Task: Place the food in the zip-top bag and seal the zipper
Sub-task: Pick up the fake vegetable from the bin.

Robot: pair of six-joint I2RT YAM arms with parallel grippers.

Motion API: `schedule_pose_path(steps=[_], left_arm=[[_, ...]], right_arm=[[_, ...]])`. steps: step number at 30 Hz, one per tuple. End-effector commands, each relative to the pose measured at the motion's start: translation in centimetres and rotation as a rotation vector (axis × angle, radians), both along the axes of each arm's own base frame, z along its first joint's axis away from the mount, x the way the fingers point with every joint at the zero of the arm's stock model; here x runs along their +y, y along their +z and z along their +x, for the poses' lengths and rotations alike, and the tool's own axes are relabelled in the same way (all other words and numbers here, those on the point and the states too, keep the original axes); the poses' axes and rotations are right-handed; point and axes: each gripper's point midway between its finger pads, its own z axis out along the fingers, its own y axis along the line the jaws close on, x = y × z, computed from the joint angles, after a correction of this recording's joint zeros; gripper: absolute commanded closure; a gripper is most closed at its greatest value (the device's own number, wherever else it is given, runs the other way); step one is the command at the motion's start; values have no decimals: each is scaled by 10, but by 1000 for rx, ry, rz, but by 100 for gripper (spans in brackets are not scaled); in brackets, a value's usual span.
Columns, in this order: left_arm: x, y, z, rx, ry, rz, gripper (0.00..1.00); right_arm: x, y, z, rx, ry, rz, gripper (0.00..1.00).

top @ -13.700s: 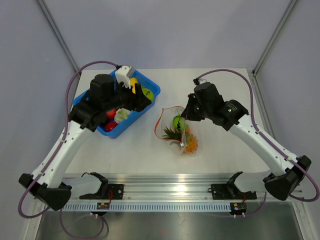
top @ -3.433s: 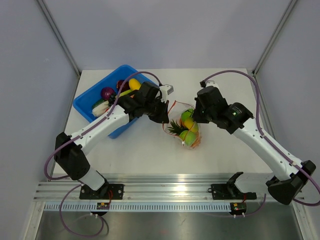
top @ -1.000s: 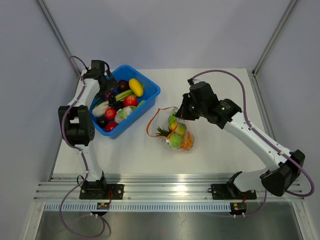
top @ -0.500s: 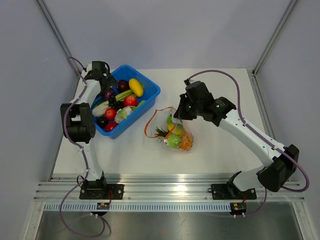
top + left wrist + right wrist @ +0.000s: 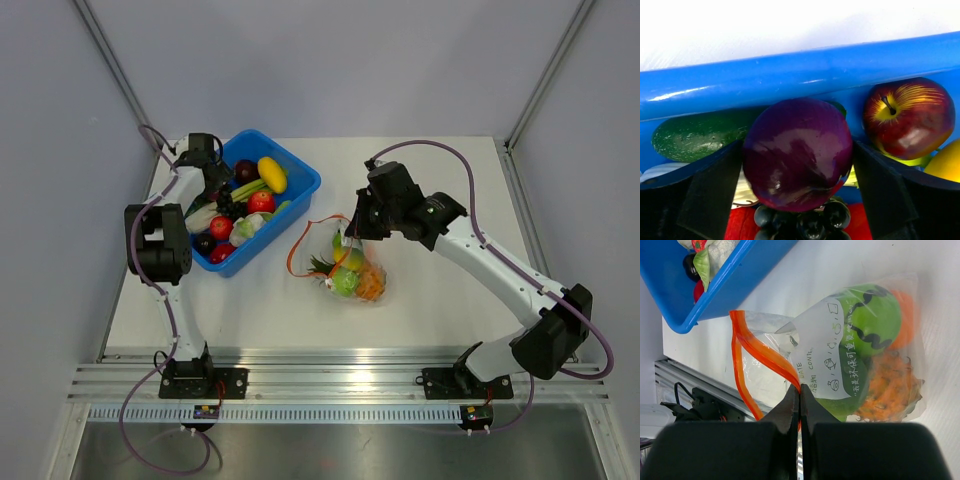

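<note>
The clear zip-top bag lies mid-table holding green apples, an orange and a pineapple. Its mouth gapes toward the left. My right gripper is shut on the orange-red zipper near the white label. My left gripper reaches into the blue bin, and its fingers press both sides of a round purple piece. Black grapes, a red apple and a green cucumber lie around it. A yellow lemon rests in the bin.
The blue bin sits at the back left, a short gap from the bag's mouth. The left arm's purple cable loops beside the bin. A metal rail runs along the near edge.
The left gripper has settled lower into the bin round the purple piece. The right gripper has drawn the zipper and bag slightly leftward.
</note>
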Motion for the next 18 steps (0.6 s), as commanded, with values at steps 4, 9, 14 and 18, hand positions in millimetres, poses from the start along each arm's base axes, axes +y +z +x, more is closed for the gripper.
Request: schedule_pose_path(steps=[4,9,14,18], left_arm=[[6,27,8,-87,20,38,28],[-1,73,-1,-160,-13,104,34],[-15,144,-25,-280,-79,126,41],[-37,201,-59,-384,-184,162,47]], right_arm=[[6,25,4,-60,11,45,100],[3,28,1,-66,4,51,100],[0,33,-2,-79,-1,64,100],[-3,36,2,-98,-3,43,100]])
